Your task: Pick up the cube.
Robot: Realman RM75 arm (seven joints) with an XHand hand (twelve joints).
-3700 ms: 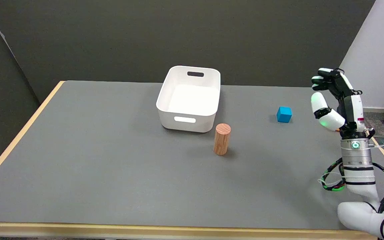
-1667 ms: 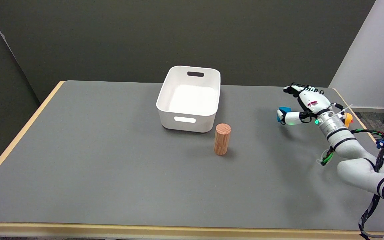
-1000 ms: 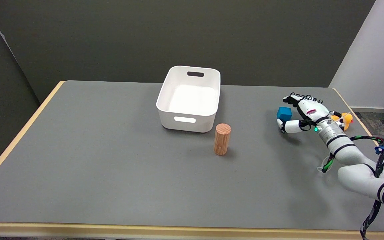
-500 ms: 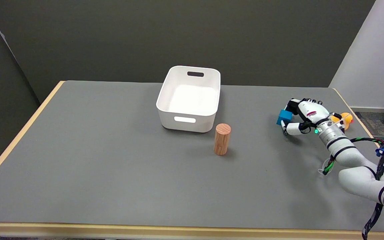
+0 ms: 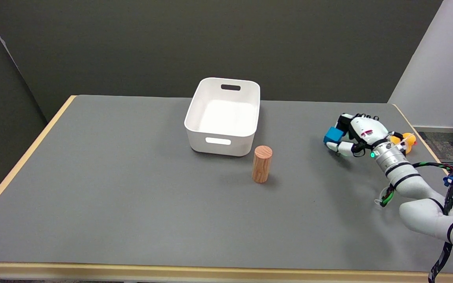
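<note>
— One small blue cube (image 5: 333,135) sits tilted, a corner pointing left, near the grey table's (image 5: 132,188) right edge.
— Your right hand (image 5: 355,135) lies low, fingers and thumb pinching it.

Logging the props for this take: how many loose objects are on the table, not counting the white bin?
3. A blue cube in the right hand; a wooden cylinder upright in front of the bin; an orange toy behind the wrist, mostly hidden. More could be hidden there.
</note>
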